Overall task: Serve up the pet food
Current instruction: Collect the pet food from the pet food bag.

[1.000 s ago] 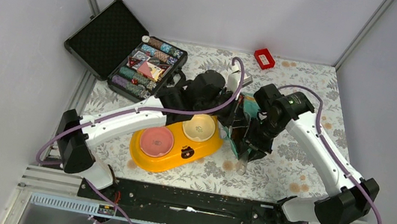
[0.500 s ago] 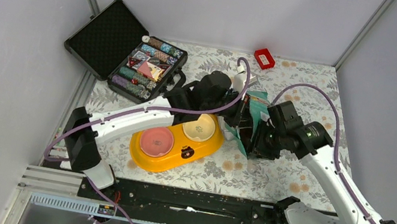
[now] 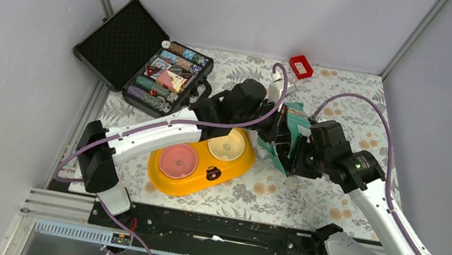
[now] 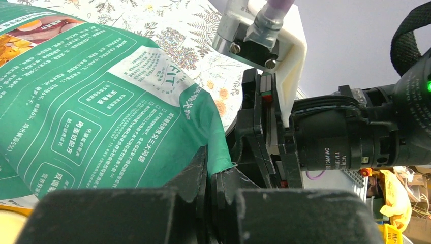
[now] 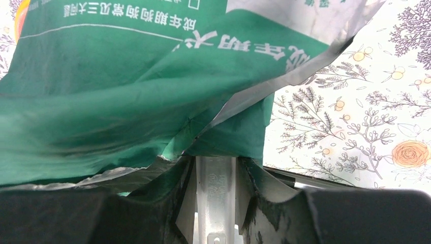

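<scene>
The teal-and-white pouch [image 3: 291,126] hangs above the table, right of the yellow feeder [image 3: 241,166]. My left gripper [image 3: 276,131] is shut on an edge of the pouch [image 4: 91,101], the teal film pinched between its jaws [image 4: 216,170]. My right gripper [image 3: 295,154] meets the pouch from the right. In the right wrist view it [image 5: 216,168] is shut on a clear plastic scoop handle [image 5: 216,195]. The handle's far end is hidden under the pouch's torn mouth [image 5: 127,76]. No pet food shows. The feeder's pink bowl [image 3: 178,159] and cream bowl [image 3: 226,145] look empty.
An open black case [image 3: 150,66] holding rows of chips lies at the back left. A small red box [image 3: 301,66] sits at the back edge. The right arm's wrist [image 4: 345,137] crowds close beside my left fingers. Grey walls enclose the flowered tabletop [image 3: 308,197].
The right arm has shifted a little to the right, and its gripper has turned beside the pouch. The left gripper and pouch shifted slightly back and right.
</scene>
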